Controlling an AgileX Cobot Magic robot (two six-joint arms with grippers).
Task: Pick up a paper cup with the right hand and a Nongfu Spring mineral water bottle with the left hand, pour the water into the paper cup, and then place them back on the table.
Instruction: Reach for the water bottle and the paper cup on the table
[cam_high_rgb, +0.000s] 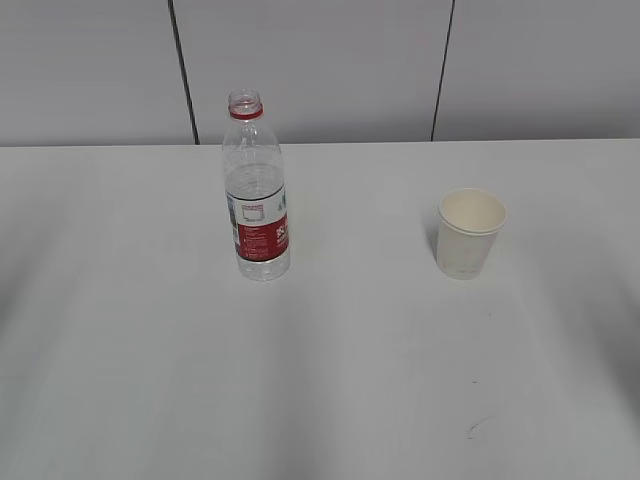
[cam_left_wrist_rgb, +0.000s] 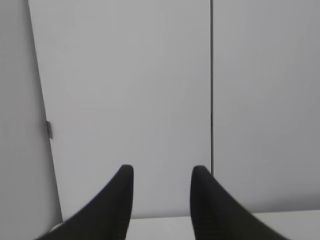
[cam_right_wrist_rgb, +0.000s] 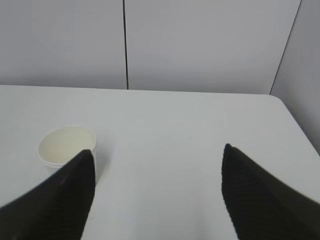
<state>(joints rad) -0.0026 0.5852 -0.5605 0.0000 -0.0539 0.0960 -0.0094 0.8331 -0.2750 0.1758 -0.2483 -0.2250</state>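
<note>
The clear bottle (cam_high_rgb: 257, 195) with a red neck ring and red-and-white label stands upright, uncapped, left of centre on the white table (cam_high_rgb: 330, 380). The white paper cup (cam_high_rgb: 469, 232) stands upright to its right. Neither arm shows in the exterior view. My right gripper (cam_right_wrist_rgb: 159, 150) is open and empty, with its jaws wide apart; the cup (cam_right_wrist_rgb: 65, 146) sits beyond and left of it, partly hidden by the left finger. My left gripper (cam_left_wrist_rgb: 161, 170) is open and empty, facing the grey wall; the bottle is out of its view.
A grey panelled wall (cam_high_rgb: 320, 70) with dark seams runs behind the table's far edge. A small dark scuff mark (cam_high_rgb: 476, 428) lies on the tabletop near the front right. The table's right corner (cam_right_wrist_rgb: 280, 102) shows in the right wrist view.
</note>
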